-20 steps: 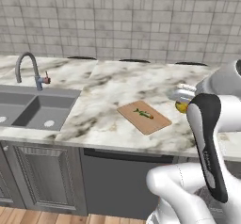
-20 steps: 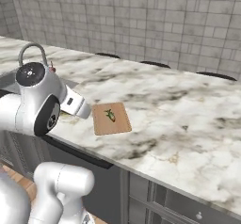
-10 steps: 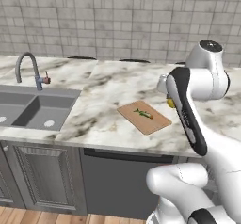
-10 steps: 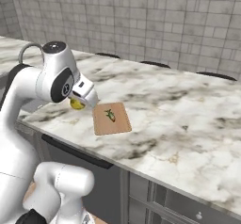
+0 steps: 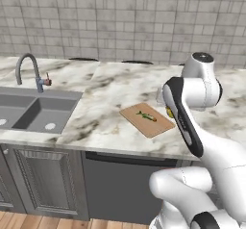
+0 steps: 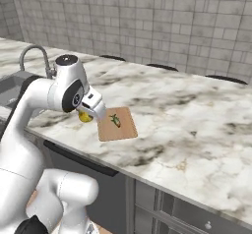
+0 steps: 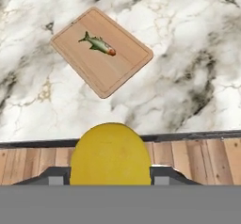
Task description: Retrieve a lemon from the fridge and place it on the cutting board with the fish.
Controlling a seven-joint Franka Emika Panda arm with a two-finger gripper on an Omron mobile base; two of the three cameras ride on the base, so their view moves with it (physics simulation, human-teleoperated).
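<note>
Hand view shows my claw (image 7: pixel 110 183) pinching the round bright-yellow lemon (image 7: pixel 110 155), carried above the front edge of the marble counter (image 7: pixel 188 53). Over the last second my arm has swung in from the right, bringing the fruit from well apart to near the flat light-brown wooden cutting board (image 7: pixel 101 51); I judge only the last reach and lowering remain. The slender greenish fish (image 7: pixel 99 43) lies mid-board, its long axis roughly parallel to the board's longer sides, reddish end toward the board's near right corner.
</note>
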